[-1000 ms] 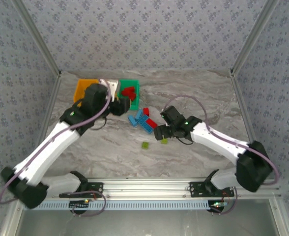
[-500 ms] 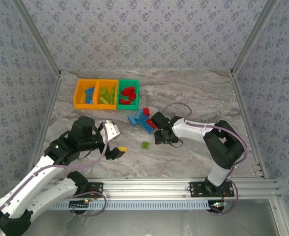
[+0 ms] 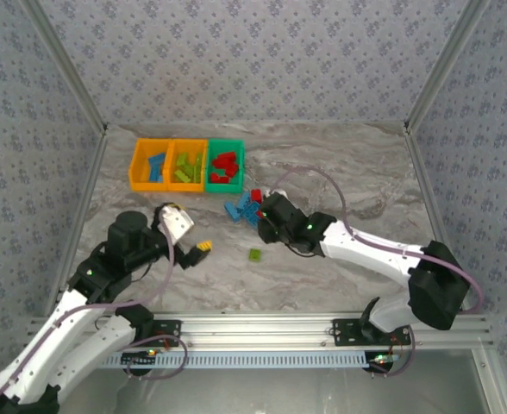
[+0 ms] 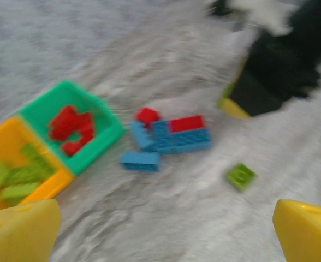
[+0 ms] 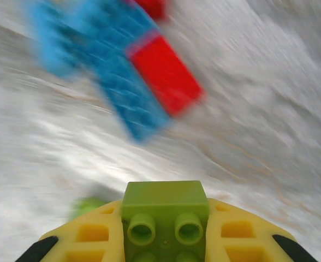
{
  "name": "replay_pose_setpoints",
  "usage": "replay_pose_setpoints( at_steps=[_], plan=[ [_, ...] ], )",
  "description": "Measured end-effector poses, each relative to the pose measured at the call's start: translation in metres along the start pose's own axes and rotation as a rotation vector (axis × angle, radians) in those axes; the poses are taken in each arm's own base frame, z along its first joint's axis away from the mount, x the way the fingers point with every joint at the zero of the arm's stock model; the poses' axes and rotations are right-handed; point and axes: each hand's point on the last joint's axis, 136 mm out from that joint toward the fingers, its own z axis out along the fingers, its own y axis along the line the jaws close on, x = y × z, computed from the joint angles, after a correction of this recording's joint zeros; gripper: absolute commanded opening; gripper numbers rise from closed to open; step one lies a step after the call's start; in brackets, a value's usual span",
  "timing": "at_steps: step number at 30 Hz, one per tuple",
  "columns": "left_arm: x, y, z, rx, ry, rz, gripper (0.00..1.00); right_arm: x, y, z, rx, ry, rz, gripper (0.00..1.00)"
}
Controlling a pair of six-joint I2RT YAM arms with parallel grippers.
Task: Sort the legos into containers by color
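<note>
Three joined containers stand at the back left: an orange bin (image 3: 134, 168) with blue legos, an orange bin (image 3: 187, 142) with lime legos, and a green bin (image 3: 226, 143) with red legos. Loose blue bricks (image 3: 245, 209), a red brick (image 3: 256, 196) and a lime brick (image 3: 254, 254) lie mid-table. My right gripper (image 3: 266, 226) hovers beside that pile, shut on a lime brick (image 5: 163, 202) between its yellow fingers (image 5: 89, 237). My left gripper (image 3: 197, 250) is open and holds nothing, hanging over bare table to the near left, fingertips (image 4: 18, 229) wide apart.
In the left wrist view the green bin (image 4: 97, 147) and lime-filled orange bin (image 4: 46, 191) sit left of the blue and red pile (image 4: 174, 139), with the single lime brick (image 4: 240, 176) and the dark right arm (image 4: 280, 71) to the right. Patterned walls enclose the table.
My left arm pulled back from over the bins to the near left, its gripper opening. My right gripper shut on a lime brick and shifted left toward the pile.
</note>
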Motion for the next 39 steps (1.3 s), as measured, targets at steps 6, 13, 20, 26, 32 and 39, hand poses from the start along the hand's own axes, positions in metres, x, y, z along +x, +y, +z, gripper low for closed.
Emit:
replay_pose_setpoints(
  at_steps=[6,13,20,26,32,39],
  plan=[
    [0.016,0.07,-0.008,-0.304,0.043,-0.195,0.99,-0.088,0.062,0.03,-0.121,-0.203,-0.141,0.26],
    [0.031,0.108,-0.02,-0.485,0.066,-0.338,0.97,-0.161,0.101,0.129,-0.181,-0.297,-0.249,0.29],
    [0.036,0.12,-0.027,-0.553,0.071,-0.371,0.97,-0.209,0.105,0.225,-0.191,-0.35,-0.264,0.55],
    [0.036,0.12,-0.027,-0.552,0.071,-0.371,0.98,-0.209,0.101,0.246,-0.174,-0.321,-0.288,0.62],
    [0.033,0.111,-0.021,-0.49,0.064,-0.352,0.99,-0.186,0.108,0.192,-0.161,-0.196,-0.327,0.63],
    [0.03,0.079,0.004,-0.253,0.076,-0.322,0.99,-0.141,0.093,0.019,-0.193,-0.179,-0.289,0.64]
  ],
)
